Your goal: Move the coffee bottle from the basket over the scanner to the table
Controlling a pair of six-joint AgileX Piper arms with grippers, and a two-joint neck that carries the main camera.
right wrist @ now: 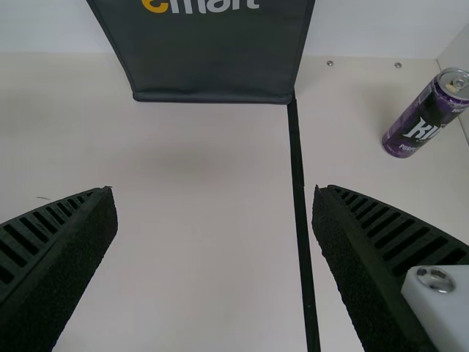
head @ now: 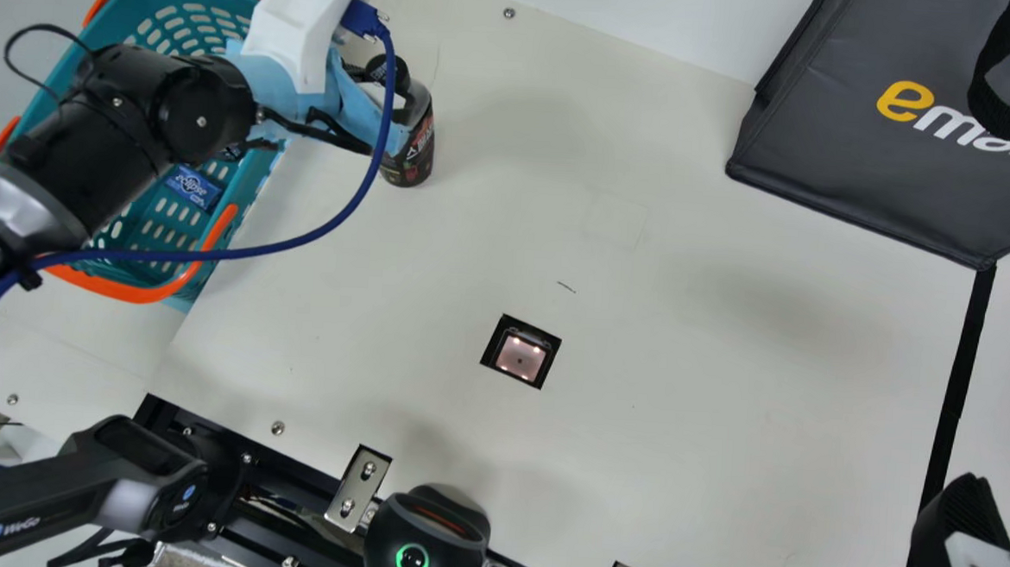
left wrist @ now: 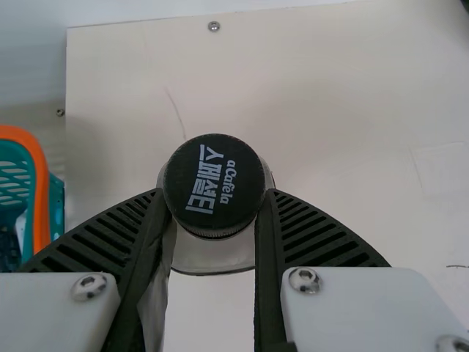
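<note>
Beside the basket (head: 134,295), the left gripper (left wrist: 215,192) is clasping the coffee bottle (head: 413,151), its release coming next, the right gripper (right wrist: 214,191) gaping empty.

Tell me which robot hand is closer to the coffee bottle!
Left. The left gripper is right at the coffee bottle, its fingers holding both sides near the cap. The right gripper is far across the table, on the other side of the scanner.
</note>
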